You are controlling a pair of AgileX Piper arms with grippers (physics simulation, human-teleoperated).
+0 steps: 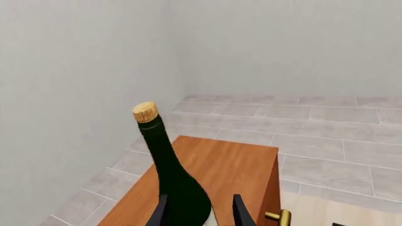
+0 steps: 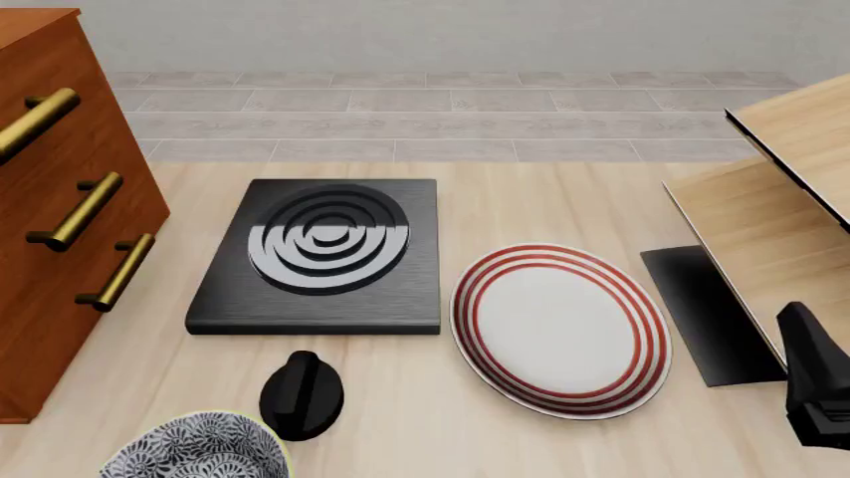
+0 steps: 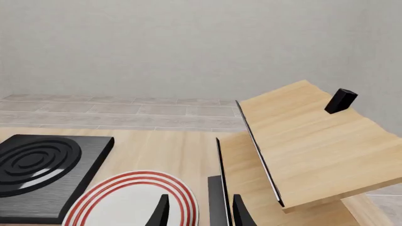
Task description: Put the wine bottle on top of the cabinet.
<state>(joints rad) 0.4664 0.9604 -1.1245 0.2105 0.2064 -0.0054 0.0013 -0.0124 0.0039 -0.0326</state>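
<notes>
The wine bottle (image 1: 171, 174), dark green glass with a tan cork, shows only in the left wrist view. It leans between the fingers of my left gripper (image 1: 201, 214), which is open. Its base is cut off by the frame edge. Below and behind it lies the flat top of the reddish-brown cabinet (image 1: 220, 165). In the front view the cabinet (image 2: 54, 229) stands at the far left with three brass handles; the bottle and left gripper are out of that view. My right gripper (image 3: 201, 214) is open and holds nothing, hovering at the right (image 2: 813, 393).
A black burner plate (image 2: 318, 254) lies mid-table, with a red-ringed white plate (image 2: 558, 329) to its right. A small black knob (image 2: 302, 395) and a patterned bowl (image 2: 199, 453) sit near the front. Pale wooden furniture (image 2: 783, 199) stands at the right, with a black block (image 3: 340, 100) on top.
</notes>
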